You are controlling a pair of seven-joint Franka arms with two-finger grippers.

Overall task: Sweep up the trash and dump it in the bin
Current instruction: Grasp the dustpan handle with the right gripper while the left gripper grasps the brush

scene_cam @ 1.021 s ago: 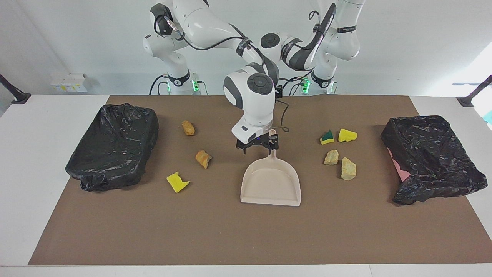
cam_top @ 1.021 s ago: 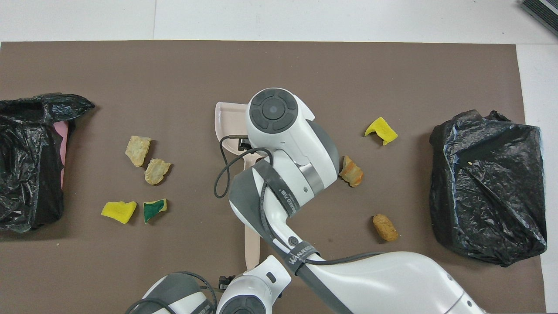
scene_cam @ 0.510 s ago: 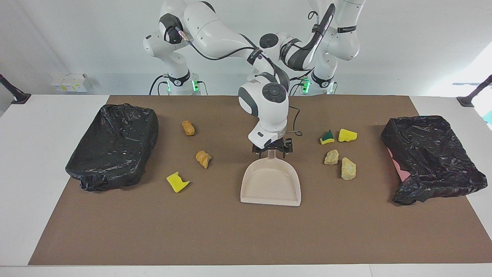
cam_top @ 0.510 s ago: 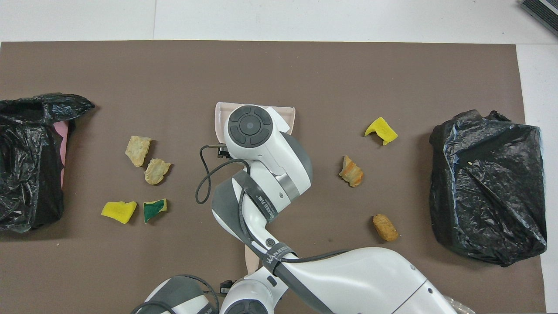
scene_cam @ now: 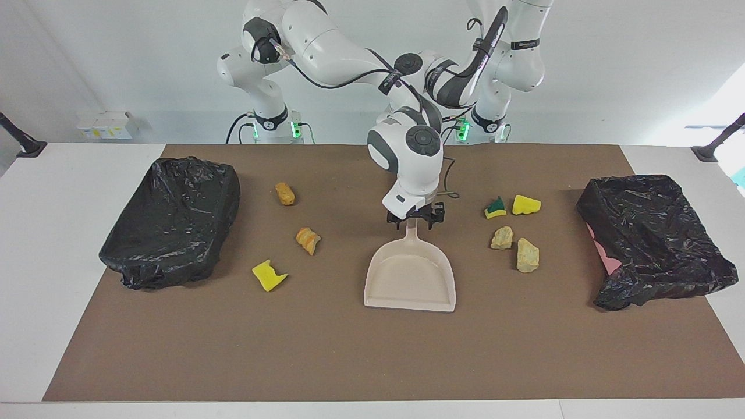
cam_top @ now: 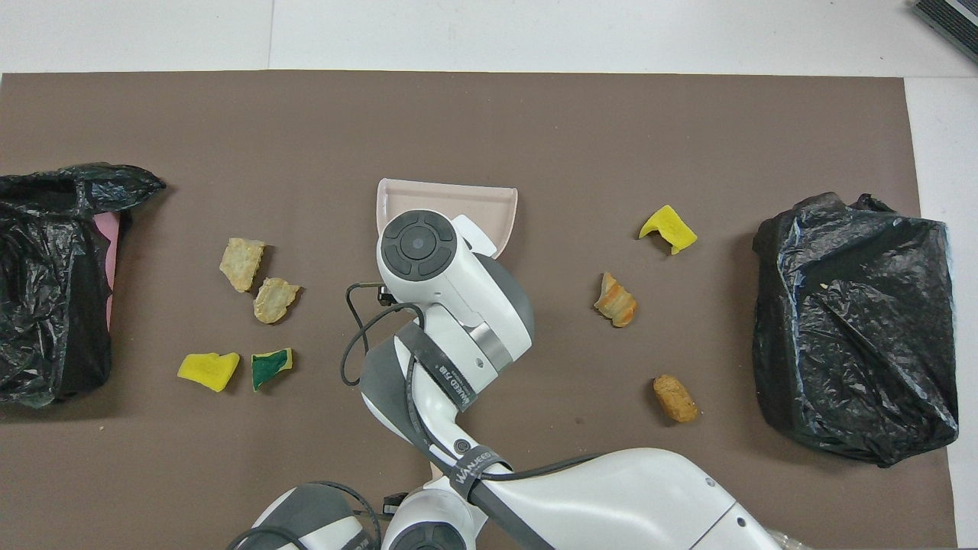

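Right claw (scene_cam: 416,219) straddles the bare dustpan's (scene_cam: 410,279) handle; 2 black-lined bins (scene_cam: 174,221).

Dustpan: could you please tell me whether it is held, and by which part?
The right gripper straddles the dustpan's handle tip; whether it grips yet cannot be told. The left gripper is hidden.

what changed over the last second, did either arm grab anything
The right gripper slid along the dustpan handle toward the left arm's end of the table and is now down at the handle; a firm hold isn't visible. The dustpan, the trash pieces and both black-bagged bins stayed put. The left gripper is hidden.
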